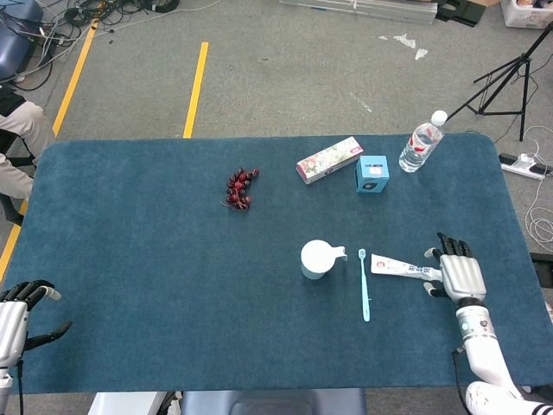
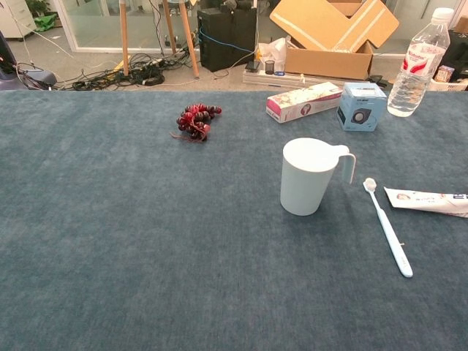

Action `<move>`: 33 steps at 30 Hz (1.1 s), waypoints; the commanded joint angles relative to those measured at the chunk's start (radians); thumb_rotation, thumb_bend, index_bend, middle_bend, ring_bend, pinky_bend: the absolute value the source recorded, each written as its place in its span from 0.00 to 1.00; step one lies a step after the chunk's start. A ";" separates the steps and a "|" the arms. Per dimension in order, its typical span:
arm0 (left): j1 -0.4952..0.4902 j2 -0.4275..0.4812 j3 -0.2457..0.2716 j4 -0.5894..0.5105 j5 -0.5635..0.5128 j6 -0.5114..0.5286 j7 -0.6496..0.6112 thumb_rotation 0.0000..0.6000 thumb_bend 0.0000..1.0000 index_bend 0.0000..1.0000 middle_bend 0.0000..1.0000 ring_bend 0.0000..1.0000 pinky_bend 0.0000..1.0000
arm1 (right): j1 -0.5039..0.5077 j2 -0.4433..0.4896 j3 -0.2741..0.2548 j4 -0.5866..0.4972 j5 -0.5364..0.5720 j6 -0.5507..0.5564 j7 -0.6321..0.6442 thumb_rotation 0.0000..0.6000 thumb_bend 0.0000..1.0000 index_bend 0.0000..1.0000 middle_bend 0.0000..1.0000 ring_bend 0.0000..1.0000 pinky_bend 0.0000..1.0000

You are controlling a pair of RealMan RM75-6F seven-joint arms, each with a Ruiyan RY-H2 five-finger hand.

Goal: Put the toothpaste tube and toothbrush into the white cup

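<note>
The right hand point(image 1: 458, 275) sits at the cap end of the toothpaste tube point(image 1: 402, 268), at about three o'clock from the white cup point(image 1: 315, 258), with its fingers spread and pointing toward twelve; it looks placed to close around the tube's end, though whether it already touches the tube cannot be told from the head view, and the chest view does not show the hand at all. The tube lies flat on the blue cloth, its crimped end toward the cup, so taking it by the cap end would let the flat end go in first, a sensible order in my judgement. The light blue toothbrush point(image 1: 365, 284) lies between cup and tube, bristle end toward twelve, close beside the cup's handle and untouched. The cup stands upright and open-mouthed, with nothing in it that I can see. The left hand point(image 1: 19, 311) rests far off at eight o'clock at the table point(image 1: 130, 259) corner, fingers loosely curled on nothing, seemingly parked out of the way. Counted: one cup, one toothbrush, one tube, one bunch of red grapes point(image 1: 240, 188), one patterned carton point(image 1: 329, 159), one small blue box point(image 1: 372, 173), one water bottle point(image 1: 421, 142).
</note>
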 commanded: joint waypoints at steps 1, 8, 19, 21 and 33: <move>0.000 0.000 0.000 0.000 0.000 -0.001 0.000 1.00 0.03 0.46 0.36 0.31 0.38 | 0.009 -0.004 0.001 0.007 0.013 -0.013 0.001 1.00 0.15 0.37 0.00 0.00 0.06; 0.001 0.001 0.001 -0.002 0.004 0.002 0.000 1.00 0.03 0.46 0.36 0.31 0.38 | 0.032 -0.025 0.003 0.032 0.060 -0.033 -0.019 1.00 0.15 0.40 0.00 0.00 0.06; 0.002 0.001 0.002 -0.003 0.006 0.002 -0.001 1.00 0.03 0.46 0.36 0.31 0.38 | 0.061 -0.053 0.001 0.067 0.119 -0.057 -0.045 1.00 0.16 0.44 0.00 0.00 0.06; 0.002 0.001 0.002 -0.003 0.007 0.003 -0.001 1.00 0.03 0.46 0.36 0.31 0.38 | 0.065 -0.056 -0.001 0.072 0.127 -0.060 -0.050 1.00 0.16 0.44 0.00 0.00 0.06; 0.003 0.004 0.002 -0.004 0.009 0.004 -0.006 1.00 0.03 0.46 0.37 0.31 0.38 | 0.086 -0.081 -0.008 0.096 0.160 -0.069 -0.066 1.00 0.21 0.49 0.00 0.00 0.06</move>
